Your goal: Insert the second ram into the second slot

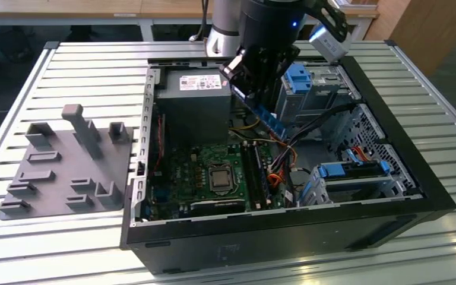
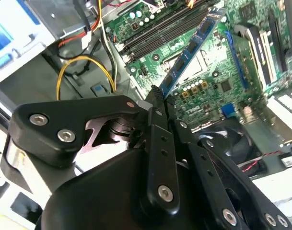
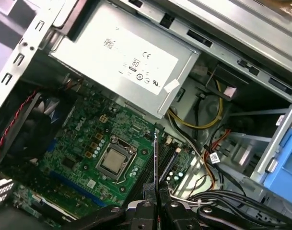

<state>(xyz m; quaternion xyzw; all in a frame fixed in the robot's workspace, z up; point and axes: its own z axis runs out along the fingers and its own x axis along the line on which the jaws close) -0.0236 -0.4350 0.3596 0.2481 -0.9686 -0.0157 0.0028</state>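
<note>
The second ram [image 2: 191, 50] is pinched at one end by the gripper [image 2: 157, 96]. Its long axis is held tilted, clear of the memory slots [image 2: 160, 29].

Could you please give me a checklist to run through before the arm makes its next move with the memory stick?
1. Grip on the second ram: ok; the pincer is shut on one end of it.
2. Ram free of the board: ok; it hangs above the memory slots and is not seated.
3. Ram level with the slots: not ok; in the exterior view it slopes, with its free end lowest.
4. Second slot empty and ready: cannot tell.
5. Wires off the slots: ok; they lie beside the slots' end, not across them.
</note>
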